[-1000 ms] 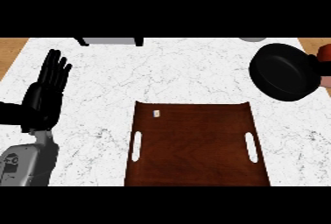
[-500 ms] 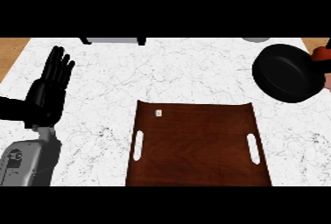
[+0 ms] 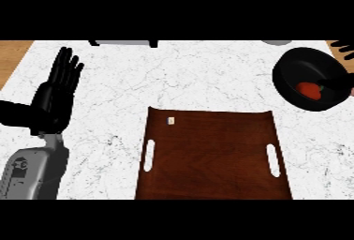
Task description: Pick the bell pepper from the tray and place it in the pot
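The red bell pepper is already lying in the black pot; the right hand, its fingers' state hidden, should be withdrawn. The left hand is resting with straight fingers.

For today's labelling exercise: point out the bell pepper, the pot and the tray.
bell pepper (image 3: 309, 90), head view, its red skin.
pot (image 3: 290, 70), head view, left inner wall.
tray (image 3: 211, 159), head view, bare wooden middle.

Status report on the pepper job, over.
Left hand open, resting at left. Right hand barely visible at top right. Bell pepper in pot. Tray holds no pepper. Nothing in the way.
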You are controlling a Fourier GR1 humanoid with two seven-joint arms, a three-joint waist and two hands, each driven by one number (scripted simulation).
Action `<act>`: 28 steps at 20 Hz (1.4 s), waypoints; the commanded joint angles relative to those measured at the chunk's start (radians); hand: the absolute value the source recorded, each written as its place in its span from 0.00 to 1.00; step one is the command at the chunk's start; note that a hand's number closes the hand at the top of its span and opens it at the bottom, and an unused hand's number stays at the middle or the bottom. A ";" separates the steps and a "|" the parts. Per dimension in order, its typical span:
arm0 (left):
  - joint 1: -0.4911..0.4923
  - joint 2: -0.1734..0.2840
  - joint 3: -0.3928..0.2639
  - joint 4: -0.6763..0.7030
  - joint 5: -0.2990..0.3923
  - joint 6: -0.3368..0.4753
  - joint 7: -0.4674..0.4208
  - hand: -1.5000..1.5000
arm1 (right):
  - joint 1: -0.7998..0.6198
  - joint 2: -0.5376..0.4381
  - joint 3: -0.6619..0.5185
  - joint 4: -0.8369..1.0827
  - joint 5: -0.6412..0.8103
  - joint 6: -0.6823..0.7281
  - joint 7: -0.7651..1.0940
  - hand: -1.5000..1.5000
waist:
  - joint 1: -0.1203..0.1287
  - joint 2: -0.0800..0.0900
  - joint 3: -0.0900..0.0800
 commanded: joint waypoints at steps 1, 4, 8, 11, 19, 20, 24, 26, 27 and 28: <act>0.016 0.017 0.011 0.026 0.001 -0.025 -0.023 0.50 | 0.004 0.018 -0.009 0.075 -0.018 -0.020 -0.134 0.00 | 0.000 0.001 0.000; -0.008 -0.009 -0.001 0.003 -0.016 0.021 0.009 0.50 | -0.018 0.050 -0.067 0.052 -0.094 -0.035 -0.200 0.00 | -0.008 -0.003 0.000; 0.015 0.024 0.032 0.005 0.011 -0.018 -0.013 0.50 | -0.045 0.040 -0.165 0.074 -0.205 0.017 -0.195 0.00 | -0.013 -0.007 -0.001; 0.012 -0.001 0.002 -0.022 -0.003 0.002 0.017 0.50 | -0.094 -0.026 -0.231 0.106 -0.268 0.070 -0.122 0.00 | -0.007 -0.005 0.000; -0.001 -0.024 0.003 0.032 -0.034 0.029 -0.036 0.50 | -0.011 -0.163 -0.372 0.129 -0.426 0.182 -0.217 0.00 | -0.024 -0.002 0.000; 0.014 0.015 0.027 -0.010 0.022 -0.028 0.012 0.50 | -0.016 -0.185 -0.366 0.135 -0.422 0.179 -0.208 0.00 | -0.010 -0.003 0.000; 0.022 -0.011 -0.007 -0.024 -0.024 0.009 0.003 0.50 | 0.042 -0.196 -0.422 0.171 -0.477 0.190 -0.279 0.00 | 0.001 0.004 0.002; -0.019 0.014 0.017 -0.008 0.008 -0.020 0.020 0.50 | 0.049 -0.258 -0.430 0.187 -0.489 0.273 -0.266 0.00 | 0.000 0.006 0.003; 0.041 -0.024 -0.004 -0.018 -0.008 -0.002 -0.018 0.50 | 0.093 -0.262 -0.443 0.187 -0.502 0.275 -0.304 0.00 | -0.002 0.004 0.002; -0.019 0.007 0.021 -0.004 0.016 -0.021 0.017 0.50 | 0.082 -0.256 -0.439 0.185 -0.498 0.250 -0.306 0.00 | 0.002 0.006 0.003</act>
